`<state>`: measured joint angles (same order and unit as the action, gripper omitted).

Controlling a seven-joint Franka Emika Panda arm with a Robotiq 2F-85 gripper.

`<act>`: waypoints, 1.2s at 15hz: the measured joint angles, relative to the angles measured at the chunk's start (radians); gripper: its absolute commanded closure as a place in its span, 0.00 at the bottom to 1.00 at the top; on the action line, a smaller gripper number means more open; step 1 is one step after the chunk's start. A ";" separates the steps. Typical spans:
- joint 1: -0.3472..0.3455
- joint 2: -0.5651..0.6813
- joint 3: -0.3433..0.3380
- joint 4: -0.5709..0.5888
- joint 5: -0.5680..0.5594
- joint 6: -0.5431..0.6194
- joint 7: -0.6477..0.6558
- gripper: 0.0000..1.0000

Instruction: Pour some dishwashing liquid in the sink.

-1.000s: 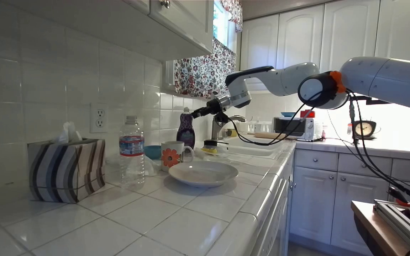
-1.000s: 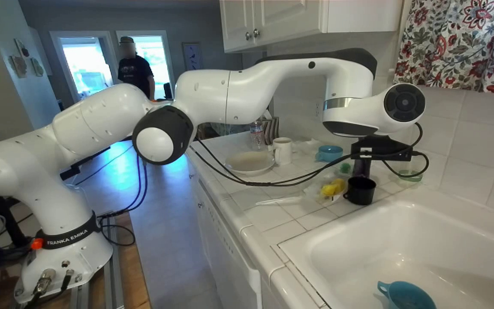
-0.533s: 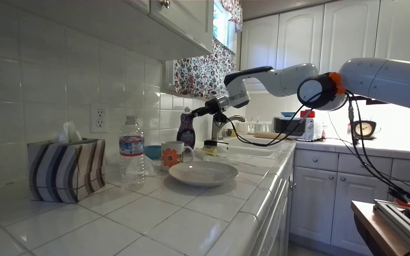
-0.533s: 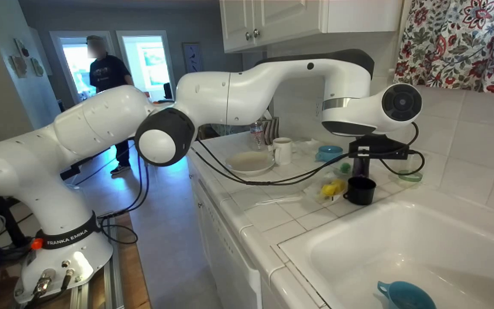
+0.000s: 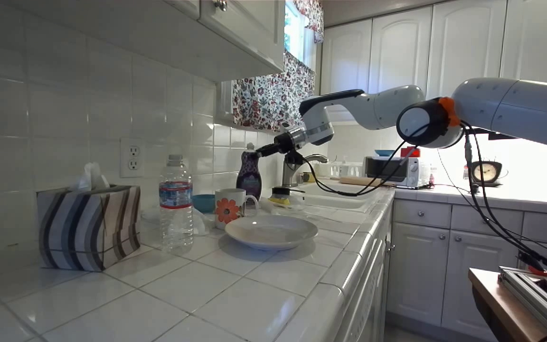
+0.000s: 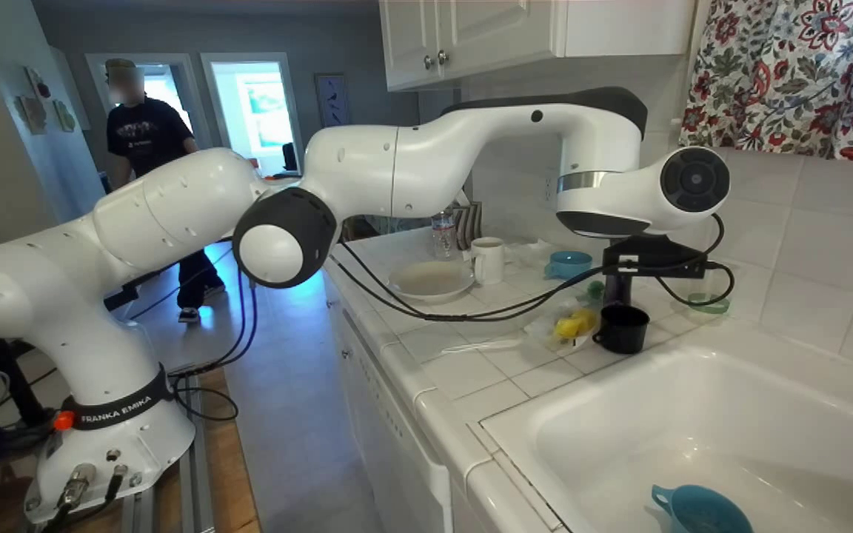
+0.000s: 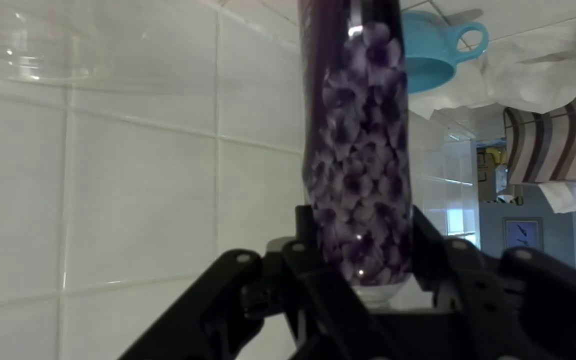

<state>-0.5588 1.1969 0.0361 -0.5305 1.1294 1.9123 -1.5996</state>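
Bottle (image 7: 360, 125) upright, end effector closing around it near its top; base hidden, probably standing on bench (image 5: 249, 304). Black cup (image 6: 625, 334) below end effector, toward sink (image 6: 597, 414); blue cup (image 6: 709, 511) in sink. Plate (image 5: 271, 231) and mug (image 5: 228, 213) below, on end effector's other side, away from sink.

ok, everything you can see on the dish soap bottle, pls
The bottle looks like glossy plastic: dark purple, paler purple flowers printed on its upper part, and a label-like patch lower down, text unreadable. It's slim, wider low down, with a pale top. It's upright near the sink, and the jaws are closing on it from both sides, just below the top. In an exterior view its base is partly behind the mug, so I can't tell whether it rests on the counter. Liquid level doesn't show.
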 measured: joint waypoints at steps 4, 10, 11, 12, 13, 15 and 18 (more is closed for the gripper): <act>-0.001 0.000 -0.012 0.006 0.000 0.003 0.025 0.82; -0.009 -0.004 -0.054 0.040 0.000 0.034 0.040 0.82; -0.012 -0.006 -0.058 0.045 0.000 0.043 0.040 0.82; -0.015 -0.007 -0.061 0.051 0.000 0.051 0.041 0.82; -0.017 -0.009 -0.065 0.055 0.000 0.057 0.044 0.82; -0.027 -0.003 -0.048 0.088 -0.043 0.061 0.087 0.82; -0.040 -0.013 -0.014 0.094 -0.115 0.087 0.130 0.82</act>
<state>-0.5986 1.1838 0.0223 -0.4364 1.0144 1.9997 -1.4693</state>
